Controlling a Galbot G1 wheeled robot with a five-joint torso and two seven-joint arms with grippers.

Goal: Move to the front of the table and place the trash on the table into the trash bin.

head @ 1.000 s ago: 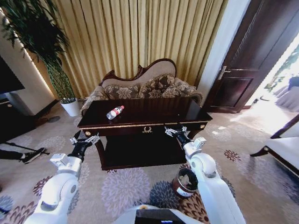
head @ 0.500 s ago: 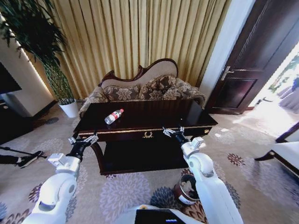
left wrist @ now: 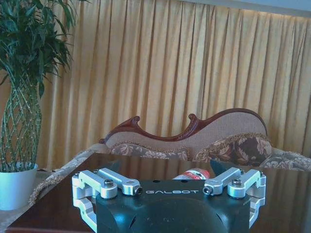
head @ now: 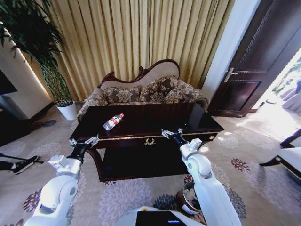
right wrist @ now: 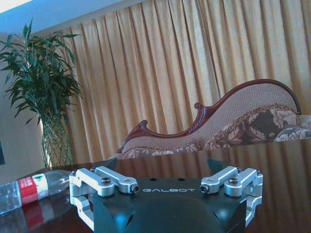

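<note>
The dark glossy table (head: 155, 123) with gold trim stands straight ahead. On its left part lies the trash, a clear bottle with a red label (head: 113, 121), on its side. My left gripper (head: 84, 142) hovers open just before the table's left front corner. My right gripper (head: 170, 133) is open at the front edge near the gold emblem. The left wrist view shows the bottle (left wrist: 192, 174) beyond the left gripper (left wrist: 169, 191). In the right wrist view it (right wrist: 29, 190) lies off to one side of the right gripper (right wrist: 167, 190). The trash bin (head: 189, 201) stands on the carpet, partly hidden behind my right arm.
A carved floral sofa (head: 146, 92) sits right behind the table, with gold curtains behind it. A potted plant (head: 63, 101) stands at the far left. A dark door (head: 256, 66) is at the right and a chair corner (head: 289, 157) at the right edge.
The whole picture has shifted: the camera has come closer to the table, which now looks larger. The bin sits lower in the picture. Both arms hold the same pose.
</note>
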